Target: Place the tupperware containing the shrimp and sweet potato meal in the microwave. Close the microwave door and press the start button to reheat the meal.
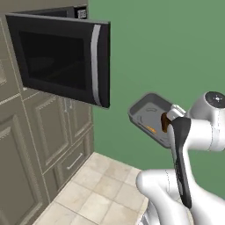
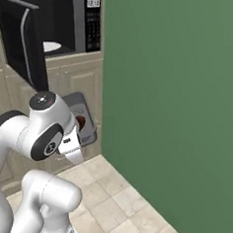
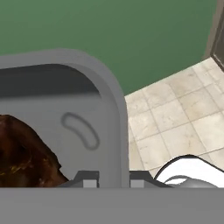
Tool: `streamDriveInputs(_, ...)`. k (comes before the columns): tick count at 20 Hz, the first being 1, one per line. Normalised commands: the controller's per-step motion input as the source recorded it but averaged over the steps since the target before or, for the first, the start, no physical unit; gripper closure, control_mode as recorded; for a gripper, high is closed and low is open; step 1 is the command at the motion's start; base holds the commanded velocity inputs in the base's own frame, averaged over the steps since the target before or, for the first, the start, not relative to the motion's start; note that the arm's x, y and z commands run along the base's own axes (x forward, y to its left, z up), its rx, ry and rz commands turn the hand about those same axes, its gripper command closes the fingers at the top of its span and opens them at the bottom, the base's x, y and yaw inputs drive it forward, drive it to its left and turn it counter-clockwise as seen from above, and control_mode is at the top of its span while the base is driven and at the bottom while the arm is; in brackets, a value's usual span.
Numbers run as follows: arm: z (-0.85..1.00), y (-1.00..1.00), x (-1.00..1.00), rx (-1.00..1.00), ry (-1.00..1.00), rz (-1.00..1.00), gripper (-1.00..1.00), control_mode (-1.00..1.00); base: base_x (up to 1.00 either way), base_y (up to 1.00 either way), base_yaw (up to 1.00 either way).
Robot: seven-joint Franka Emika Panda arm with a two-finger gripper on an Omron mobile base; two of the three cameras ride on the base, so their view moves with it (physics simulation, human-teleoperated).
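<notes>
Jaws (image 3: 113,180) closed on the rim of the tupperware (image 1: 149,115), one finger (image 3: 89,179) inside the wall and the other outside it, seen close in the hand view. The container is held up in the air, tilted steeply so its open face shows to the left base view, well clear of the tiled floor (image 1: 101,184)

Inside it: a brown lump (image 1: 165,121) sitting at the gripped end, right by the fingers, and small orange bits (image 1: 151,129) lower on the tray bottom. In the hand view the brown lump (image 3: 24,153) fills the lower left corner, against the grey bottom of the tupperware (image 3: 74,109)

Microwave (image 2: 71,23) set high in the beige cabinets (image 1: 39,145), cavity open, white turntable plate (image 2: 50,46) visible inside, keypad panel (image 2: 93,25) to its right with the clock display on top. Microwave door (image 1: 61,61) swung wide out into the room, grey curved handle (image 1: 95,66) along its free edge

Tupperware hangs below and to the right of the open door, apart from it, against the green wall (image 1: 167,48). In the right base view it (image 2: 84,117) sits in front of the lower cabinets, beneath the microwave opening, half hidden by the arm's joint
</notes>
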Motion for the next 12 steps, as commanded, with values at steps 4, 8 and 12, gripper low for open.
streamDriveInputs(4, 0.00, 0.00, 0.00, 0.00, 0.00, 0.00, 1.00, 1.00, 0.41, -0.03, 0.40)
streamDriveInputs(8, 0.00, 0.00, 0.00, 0.00, 0.00, 0.00, 1.00, 1.00, 0.28, -0.24, 0.40)
streamDriveInputs(12, 0.00, 0.00, 0.00, 0.00, 0.00, 0.00, 1.00, 1.00, 0.18, -0.38, 0.36)
